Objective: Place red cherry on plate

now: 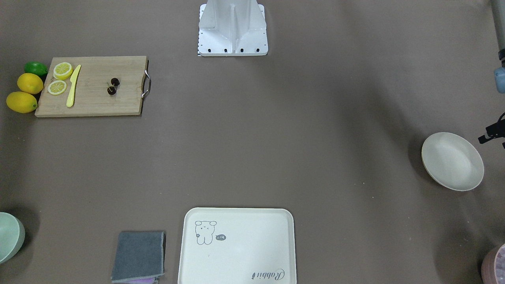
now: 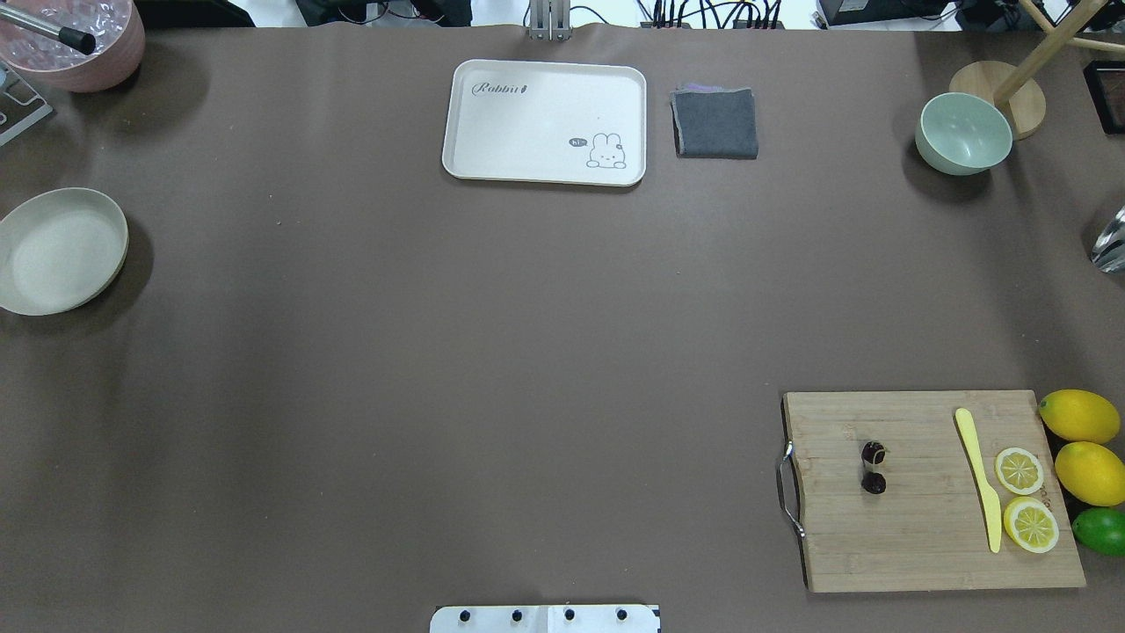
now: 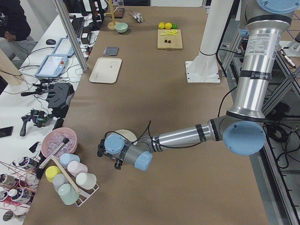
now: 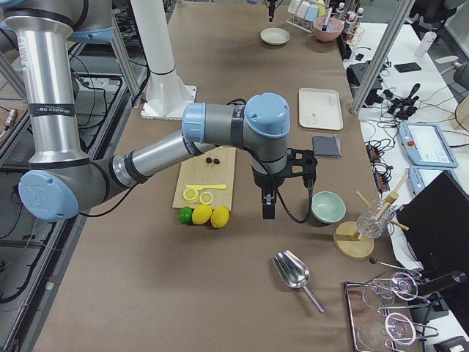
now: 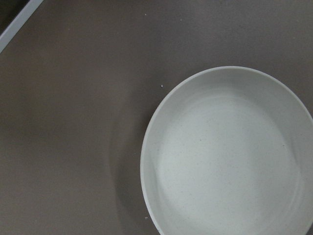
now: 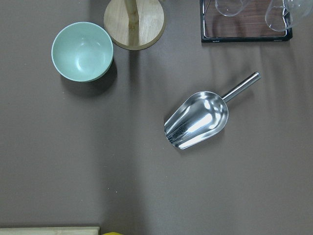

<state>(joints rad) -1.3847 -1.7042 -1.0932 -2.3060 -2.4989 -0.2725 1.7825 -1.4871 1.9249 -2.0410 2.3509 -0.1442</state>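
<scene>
The red cherry (image 2: 874,468), a dark pair joined by stems, lies on the wooden cutting board (image 2: 923,536) at the near right; it also shows as the cherry (image 1: 113,86). The cream plate (image 2: 60,251) sits at the table's left edge and fills the left wrist view as the plate (image 5: 230,152). My left gripper (image 3: 100,149) hangs just over the plate (image 3: 125,135); it is open. My right gripper (image 4: 267,209) points down between the lemons (image 4: 211,215) and the green bowl (image 4: 327,207), away from the cherry; it is open too.
On the board lie a yellow knife (image 2: 980,479) and two lemon slices (image 2: 1024,497), with two lemons and a lime (image 2: 1100,530) beside it. A bear tray (image 2: 545,121), grey cloth (image 2: 714,123) and green bowl (image 2: 963,134) stand along the far edge. A metal scoop (image 6: 198,120) lies right.
</scene>
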